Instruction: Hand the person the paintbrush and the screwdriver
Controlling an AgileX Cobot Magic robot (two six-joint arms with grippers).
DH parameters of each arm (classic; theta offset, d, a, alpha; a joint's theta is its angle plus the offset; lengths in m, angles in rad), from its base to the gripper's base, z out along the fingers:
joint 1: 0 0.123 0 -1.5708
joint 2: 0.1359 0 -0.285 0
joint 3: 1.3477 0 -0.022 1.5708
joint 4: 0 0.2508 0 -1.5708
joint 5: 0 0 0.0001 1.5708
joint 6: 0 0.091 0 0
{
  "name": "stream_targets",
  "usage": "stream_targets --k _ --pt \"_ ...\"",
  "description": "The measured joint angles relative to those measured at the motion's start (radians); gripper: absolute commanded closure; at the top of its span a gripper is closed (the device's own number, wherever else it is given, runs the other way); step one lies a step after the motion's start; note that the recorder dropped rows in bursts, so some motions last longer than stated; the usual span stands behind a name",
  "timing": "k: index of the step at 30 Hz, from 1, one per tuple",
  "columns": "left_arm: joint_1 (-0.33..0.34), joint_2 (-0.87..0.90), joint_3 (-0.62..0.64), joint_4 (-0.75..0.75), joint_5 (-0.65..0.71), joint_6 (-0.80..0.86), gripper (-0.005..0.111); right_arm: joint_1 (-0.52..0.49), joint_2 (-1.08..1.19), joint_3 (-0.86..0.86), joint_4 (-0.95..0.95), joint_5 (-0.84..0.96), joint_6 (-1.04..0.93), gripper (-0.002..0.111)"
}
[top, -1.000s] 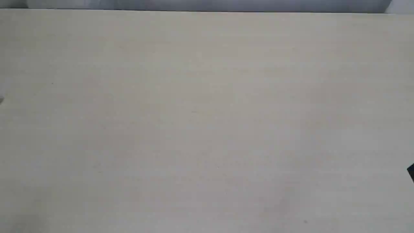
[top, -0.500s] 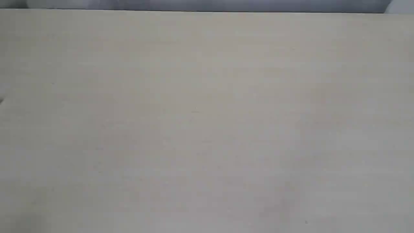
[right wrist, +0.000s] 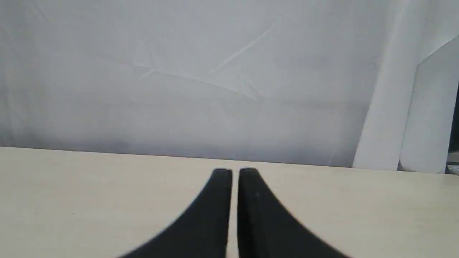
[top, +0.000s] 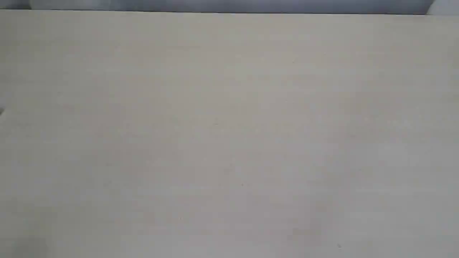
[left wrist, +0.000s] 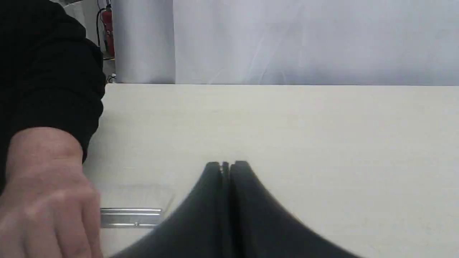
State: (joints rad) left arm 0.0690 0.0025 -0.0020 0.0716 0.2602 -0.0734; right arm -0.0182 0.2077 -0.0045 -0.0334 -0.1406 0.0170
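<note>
While the person's hand (left wrist: 46, 200) hides the handle of the paintbrush (left wrist: 131, 217) near the clenched, empty left gripper (left wrist: 226, 165), waiting seems safest; the right gripper (right wrist: 235, 172) is closed on nothing, screwdriver unseen.

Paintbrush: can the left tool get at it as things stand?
Probably not yet. The paintbrush lies on the table beside the left tool, but the person's hand covers its handle, leaving only its bristle end showing, and the jaws are shut.
</note>
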Motion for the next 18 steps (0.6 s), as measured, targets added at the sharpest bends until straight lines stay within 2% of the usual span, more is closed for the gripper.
stream_targets --k 13,18 --pt "0.000 0.000 0.000 0.000 0.000 0.000 0.107 0.000 -0.002 0.000 0.000 0.011 -0.002 0.104" --pt "0.000 0.000 0.000 0.000 0.000 0.000 0.107 0.000 -0.078 0.000 0.000 0.096 0.000 0.104"
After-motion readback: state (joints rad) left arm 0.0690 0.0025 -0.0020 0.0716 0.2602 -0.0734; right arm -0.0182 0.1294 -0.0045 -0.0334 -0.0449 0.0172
